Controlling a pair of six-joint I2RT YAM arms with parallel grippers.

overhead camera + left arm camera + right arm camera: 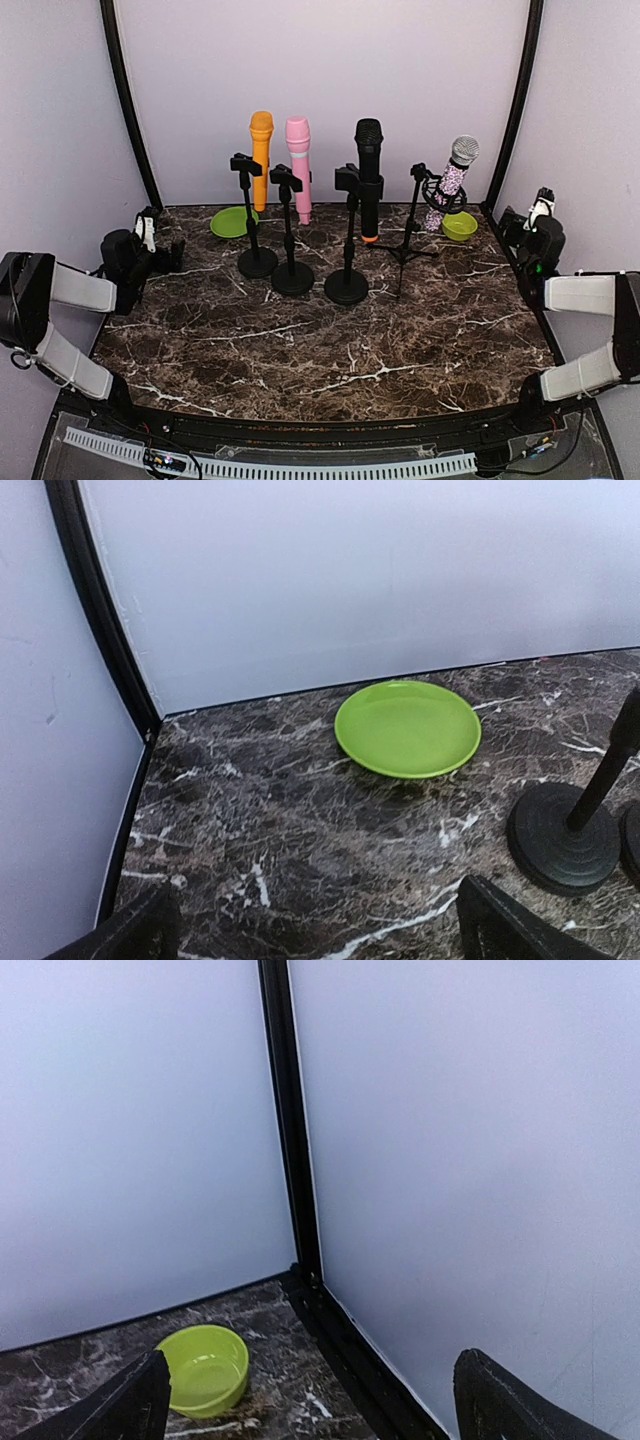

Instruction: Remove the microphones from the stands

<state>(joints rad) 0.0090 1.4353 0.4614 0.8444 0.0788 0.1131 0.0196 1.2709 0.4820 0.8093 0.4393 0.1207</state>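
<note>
An orange microphone, a pink microphone, a black microphone and a glittery microphone are each clipped in a stand at the back of the marble table. The left gripper is spread wide near a green plate, and the right gripper is spread wide near a green bowl. Both are set close to the microphones.

Orange microphone, pink microphone, black microphone; silver-headed microphone with a speckled handle. Green round plate, lime bowl, white-veined dark brown marble counter.
</note>
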